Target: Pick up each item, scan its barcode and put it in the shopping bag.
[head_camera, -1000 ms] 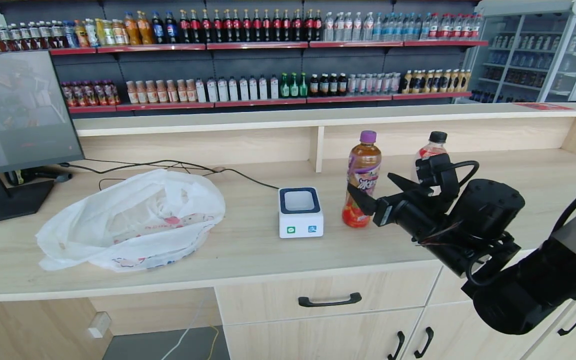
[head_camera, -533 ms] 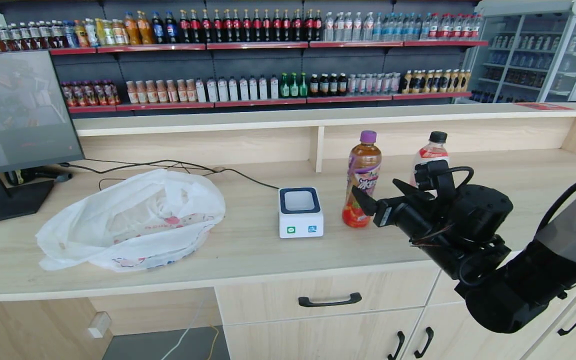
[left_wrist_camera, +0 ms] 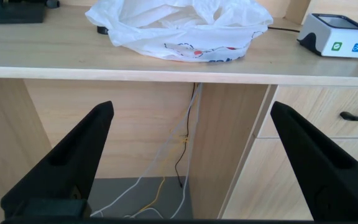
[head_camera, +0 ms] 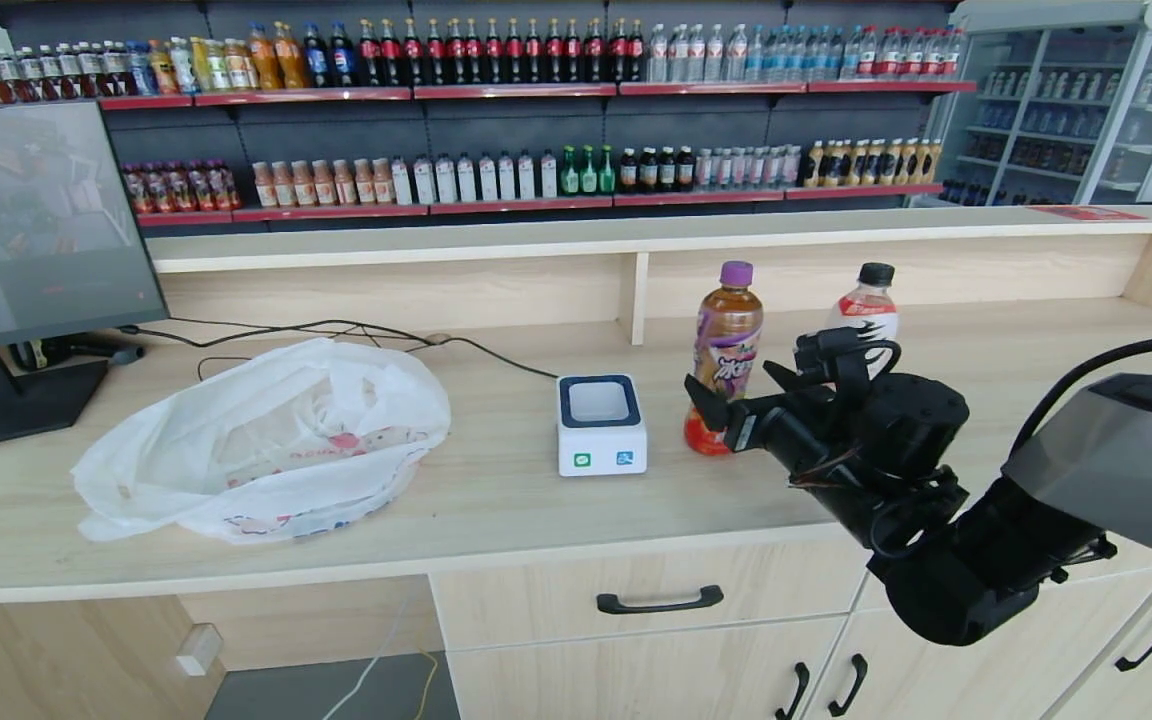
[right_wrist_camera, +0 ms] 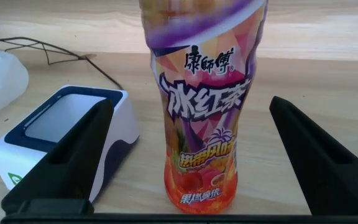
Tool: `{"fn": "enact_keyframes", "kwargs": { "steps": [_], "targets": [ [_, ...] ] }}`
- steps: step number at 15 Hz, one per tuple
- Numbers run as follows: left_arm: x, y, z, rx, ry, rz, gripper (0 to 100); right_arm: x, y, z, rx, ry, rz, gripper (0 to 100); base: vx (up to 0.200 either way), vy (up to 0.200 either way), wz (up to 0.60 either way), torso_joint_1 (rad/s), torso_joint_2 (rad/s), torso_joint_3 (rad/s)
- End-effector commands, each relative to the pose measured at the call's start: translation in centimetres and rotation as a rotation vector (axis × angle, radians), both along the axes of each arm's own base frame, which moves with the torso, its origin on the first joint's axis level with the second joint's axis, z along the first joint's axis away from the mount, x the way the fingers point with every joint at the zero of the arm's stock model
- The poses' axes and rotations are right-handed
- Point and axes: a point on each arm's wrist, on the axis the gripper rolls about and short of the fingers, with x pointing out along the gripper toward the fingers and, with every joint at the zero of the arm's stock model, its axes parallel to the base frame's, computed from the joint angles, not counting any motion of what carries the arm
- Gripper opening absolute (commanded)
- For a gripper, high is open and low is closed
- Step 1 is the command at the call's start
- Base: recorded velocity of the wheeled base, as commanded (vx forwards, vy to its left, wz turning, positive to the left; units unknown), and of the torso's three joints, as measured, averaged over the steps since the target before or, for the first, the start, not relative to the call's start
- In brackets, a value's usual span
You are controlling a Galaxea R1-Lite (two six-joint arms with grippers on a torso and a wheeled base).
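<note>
tea bottle (head_camera: 724, 350) upright on the surface (head_camera: 496, 480), just beside the scanner (head_camera: 601, 424) | we reckon it's full, so weighty, stiff plastic, slick label, grab the narrow waist | right pincer (head_camera: 727, 375) wide open, lined up on it, gripping nothing

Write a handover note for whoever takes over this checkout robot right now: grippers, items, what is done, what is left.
Right gripper: open, facing the purple-capped tea bottle, not gripping it.
Left gripper: open, empty, low before the counter front.
Tea bottle and black-capped bottle stand upright on the counter, right of the barcode scanner; white shopping bag lies left of it, contents unclear.
Done: neither bottle scanned or bagged.
Left: grasp, scan and bag both.
</note>
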Motion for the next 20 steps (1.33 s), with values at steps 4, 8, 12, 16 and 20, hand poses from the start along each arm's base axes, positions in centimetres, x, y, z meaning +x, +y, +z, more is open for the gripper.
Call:
{"fn": "enact_keyframes", "kwargs": {
  "steps": [4, 8, 12, 16, 20],
  "targets": [
    [0.0, 0.0, 0.0, 0.000, 0.000, 0.000, 100, 1.5, 0.7, -1.4, -0.005, 0.006, 0.001, 100, 0.000, 0.000, 0.00, 0.000, 0.00, 0.000],
    [0.0, 0.0, 0.0, 0.000, 0.000, 0.000, 100, 2.3, 0.2, -0.9, 0.002, -0.019, -0.021, 100, 0.000, 0.000, 0.00, 0.000, 0.00, 0.000],
    [0.0, 0.0, 0.0, 0.000, 0.000, 0.000, 100, 2.5, 0.3, -1.1, -0.009, -0.023, -0.023, 100, 0.000, 0.000, 0.00, 0.000, 0.00, 0.000],
    [0.0, 0.0, 0.0, 0.000, 0.000, 0.000, 100, 3.6, 0.6, -1.5, -0.008, -0.042, -0.025, 100, 0.000, 0.000, 0.00, 0.000, 0.00, 0.000],
    [0.0, 0.0, 0.0, 0.000, 0.000, 0.000, 100, 4.7, 1.3, -2.4, -0.008, -0.053, -0.023, 100, 0.000, 0.000, 0.00, 0.000, 0.00, 0.000]
  ]
}}
